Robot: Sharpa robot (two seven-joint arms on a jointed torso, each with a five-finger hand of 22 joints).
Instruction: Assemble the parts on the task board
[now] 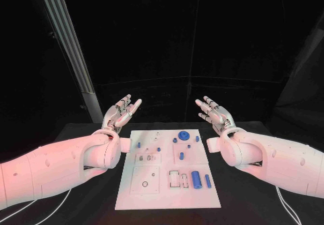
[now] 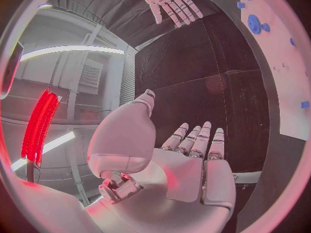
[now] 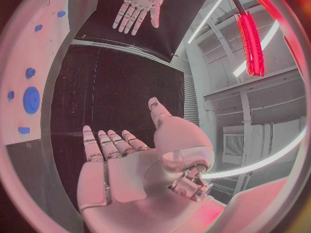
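Note:
The white task board (image 1: pixel 169 197) lies in the middle of the black table. Small blue parts sit on it: a round gear (image 1: pixel 183 136) near the far edge, small pegs (image 1: pixel 140 145), and two long cylinders (image 1: pixel 195 179) toward the near right. My left hand (image 1: pixel 121 112) is raised beyond the board's far left corner, fingers stretched apart, holding nothing; it shows again as my left hand (image 2: pixel 194 163). My right hand (image 1: pixel 215 114) mirrors it past the far right corner, open and empty, seen also as my right hand (image 3: pixel 119 163). Both hands are clear of the board.
A pale metal post (image 1: pixel 74 61) slants up behind the table at the far left. Dark table surface (image 1: pixel 250 206) runs along both sides of the board. The board's edge with the gear (image 2: pixel 254 23) appears in the left wrist view.

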